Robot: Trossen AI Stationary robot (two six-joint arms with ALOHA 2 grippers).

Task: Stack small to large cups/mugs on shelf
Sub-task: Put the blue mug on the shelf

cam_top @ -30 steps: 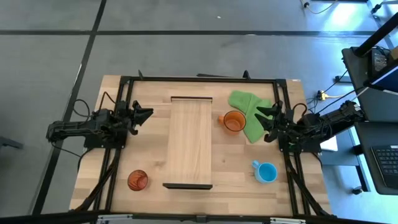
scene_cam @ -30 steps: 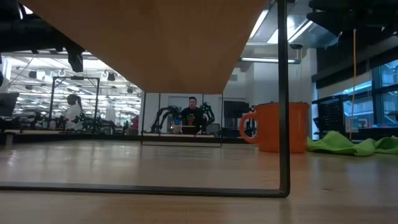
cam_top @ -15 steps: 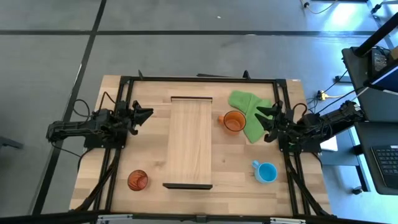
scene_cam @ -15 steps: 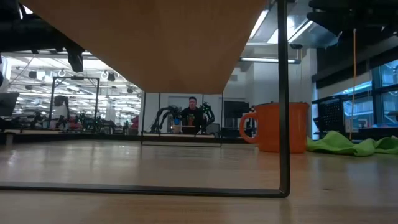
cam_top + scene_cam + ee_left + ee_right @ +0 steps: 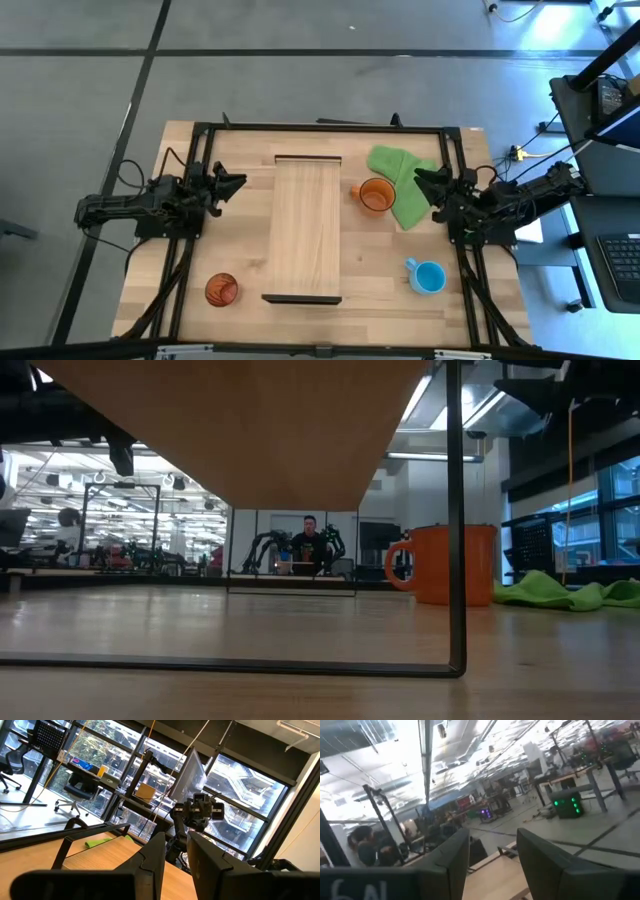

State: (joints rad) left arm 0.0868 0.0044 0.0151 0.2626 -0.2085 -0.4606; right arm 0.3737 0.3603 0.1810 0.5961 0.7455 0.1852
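Note:
The shelf (image 5: pixel 306 228), a long light-wood board, stands raised on dark end frames at the table's middle; the low view shows its underside (image 5: pixel 250 430). The orange mug (image 5: pixel 376 195) stands upright on the table just right of it and also shows in the low view (image 5: pixel 450 564). The light-blue mug (image 5: pixel 428 277) stands near right. The reddish tumbler (image 5: pixel 221 290) stands near left. My left gripper (image 5: pixel 230 188) is open and empty, left of the shelf. My right gripper (image 5: pixel 428 192) is open and empty over the green cloth's right edge.
A green cloth (image 5: pixel 400 180) lies crumpled at the far right, between the orange mug and my right gripper. A dark metal frame (image 5: pixel 320 127) runs along the table's edges. In the low view the shelf's thin dark leg (image 5: pixel 457 510) stands in front of the orange mug.
My right gripper has shifted a little toward the table's far edge and turned slightly, staying open and empty. The mugs, tumbler and shelf have not moved.

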